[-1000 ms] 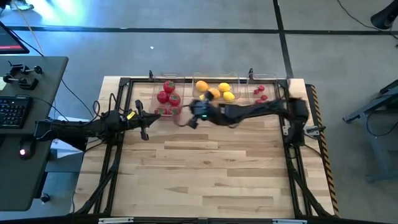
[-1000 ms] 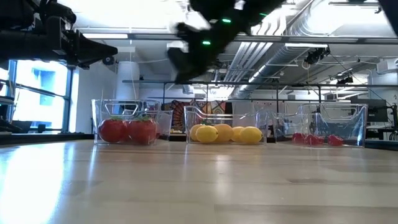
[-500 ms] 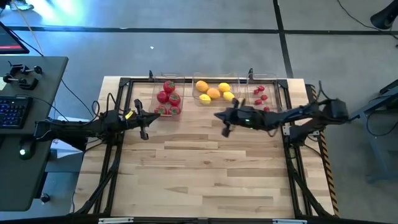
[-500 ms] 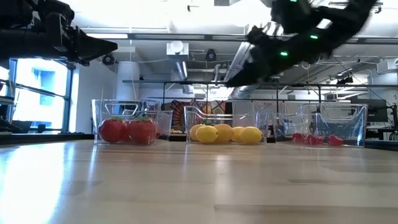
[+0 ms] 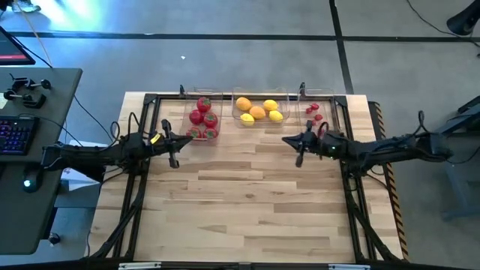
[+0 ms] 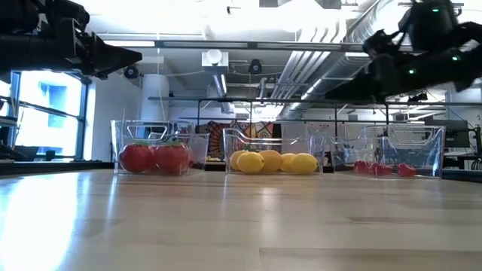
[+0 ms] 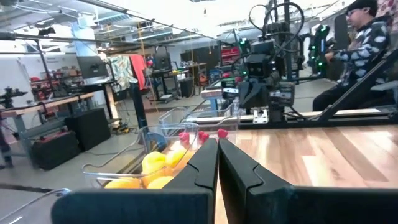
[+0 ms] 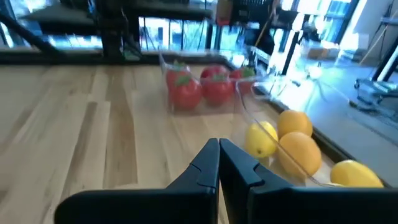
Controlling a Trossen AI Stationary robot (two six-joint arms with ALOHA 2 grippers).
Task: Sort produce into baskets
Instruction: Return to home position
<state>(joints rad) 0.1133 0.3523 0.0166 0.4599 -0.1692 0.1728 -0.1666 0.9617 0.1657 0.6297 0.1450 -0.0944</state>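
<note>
Unclear: berries (image 5: 314, 113), probably; tiny red specks, upper centre-right.
Tomatoes (image 5: 202, 117): red, green-topped.
Left gripper (image 5: 175, 160): pincer together.
Right gripper (image 5: 298, 157): pincer together.

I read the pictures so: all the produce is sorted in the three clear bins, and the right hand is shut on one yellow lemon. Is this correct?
Not entirely. The right hand is shut, but on nothing: the right wrist view shows its two fingers pressed together with no fruit between them. The lemons lie in the centre bin. The rest holds.
</note>
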